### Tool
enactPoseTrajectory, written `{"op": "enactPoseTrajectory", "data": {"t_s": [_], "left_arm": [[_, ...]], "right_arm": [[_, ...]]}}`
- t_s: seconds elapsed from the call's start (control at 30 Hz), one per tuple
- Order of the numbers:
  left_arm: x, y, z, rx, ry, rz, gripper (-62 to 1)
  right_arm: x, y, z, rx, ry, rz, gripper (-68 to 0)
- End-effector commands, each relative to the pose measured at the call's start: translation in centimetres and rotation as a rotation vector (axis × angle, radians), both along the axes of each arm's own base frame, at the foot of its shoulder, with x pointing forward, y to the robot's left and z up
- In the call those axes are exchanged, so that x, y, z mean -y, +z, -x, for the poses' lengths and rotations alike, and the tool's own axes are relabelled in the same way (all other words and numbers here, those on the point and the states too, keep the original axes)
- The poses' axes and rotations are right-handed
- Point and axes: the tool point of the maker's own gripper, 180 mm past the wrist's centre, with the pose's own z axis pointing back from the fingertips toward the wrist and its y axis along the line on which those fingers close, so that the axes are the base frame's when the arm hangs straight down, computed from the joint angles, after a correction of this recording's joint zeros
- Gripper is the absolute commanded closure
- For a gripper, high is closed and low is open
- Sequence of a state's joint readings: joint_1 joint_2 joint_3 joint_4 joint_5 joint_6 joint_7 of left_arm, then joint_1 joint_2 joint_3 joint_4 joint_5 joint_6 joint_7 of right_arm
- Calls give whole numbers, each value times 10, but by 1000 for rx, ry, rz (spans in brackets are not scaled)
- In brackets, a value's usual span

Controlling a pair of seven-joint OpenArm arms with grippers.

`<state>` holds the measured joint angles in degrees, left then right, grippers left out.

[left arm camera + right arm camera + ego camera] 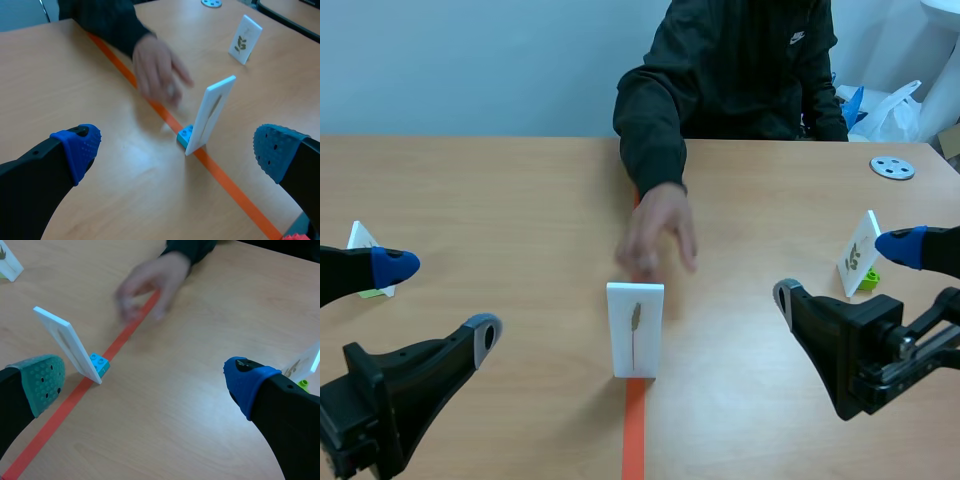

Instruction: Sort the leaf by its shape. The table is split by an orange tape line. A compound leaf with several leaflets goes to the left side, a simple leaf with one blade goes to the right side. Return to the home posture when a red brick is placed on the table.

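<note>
Wood-grain table point(470, 190), smooth white plastic card point(648, 335), matt orange tape point(636, 440).

A small white swoosh logo point(798, 38) sits on the chest of the person's black sweatshirt point(720, 80); any lettering with it is too small to read. The white card point(635, 325) on the tape line point(635, 430) bears a slender leaf picture, and the right-hand card point(858, 255) bears a leafy sprig.

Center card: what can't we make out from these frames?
1. Leaf on the center card: too small in the scene view to count leaflets; both wrist views see it near edge-on.
2. Person's hand: motion-blurred in all views.
3. Left side card: scene view, partly behind the left gripper; print unreadable.
</note>
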<state>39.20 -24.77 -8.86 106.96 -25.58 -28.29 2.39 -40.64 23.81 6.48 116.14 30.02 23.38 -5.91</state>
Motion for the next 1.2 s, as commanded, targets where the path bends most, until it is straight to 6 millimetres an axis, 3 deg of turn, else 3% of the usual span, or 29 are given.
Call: {"op": "enactPoseTrajectory", "data": {"t_s": [0.0,0.47,0.8,1.17], "left_arm": [[2,6,-1,18,-1,25,-623],[7,-1,3,22,-64,-31,-623],[8,-33,-4,-21,-95,-56,-623],[34,-71,-14,-16,-207,-49,-623]], "right_arm": [[2,8,-5,34,-1,-2,-679],[2,9,-5,35,-2,-2,-679],[3,9,-5,35,-2,-2,-679],[3,9,-5,35,-2,-2,-679]]}}
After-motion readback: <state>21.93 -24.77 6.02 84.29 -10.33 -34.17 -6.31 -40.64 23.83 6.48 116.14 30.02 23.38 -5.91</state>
